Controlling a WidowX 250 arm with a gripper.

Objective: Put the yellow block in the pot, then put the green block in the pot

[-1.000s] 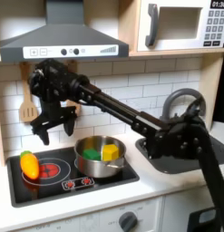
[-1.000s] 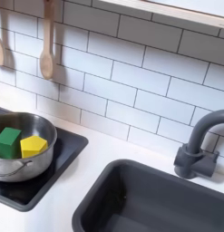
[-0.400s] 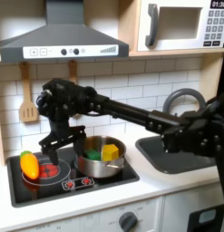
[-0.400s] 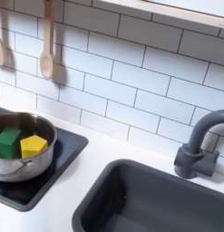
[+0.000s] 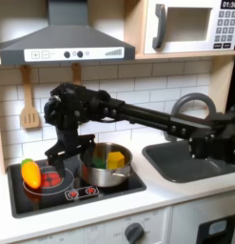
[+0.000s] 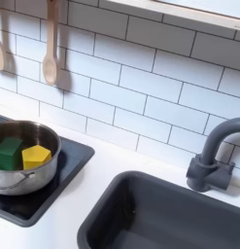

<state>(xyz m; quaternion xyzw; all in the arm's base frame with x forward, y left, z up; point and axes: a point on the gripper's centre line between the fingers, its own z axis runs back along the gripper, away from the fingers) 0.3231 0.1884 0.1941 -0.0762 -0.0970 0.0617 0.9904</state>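
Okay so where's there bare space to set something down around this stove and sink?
The white counter between the stovetop and the sink is bare, as is the basin floor. The stovetop is crowded: the pot holds both blocks, with the gripper and toy vegetable alongside.

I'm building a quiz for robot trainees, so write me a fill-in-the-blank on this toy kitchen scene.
1. The yellow block and the green block both lie inside the ____.
2. The pot stands on the ____.
3. On the tiled wall hang two wooden ____.

Missing words: pot; stove; utensils
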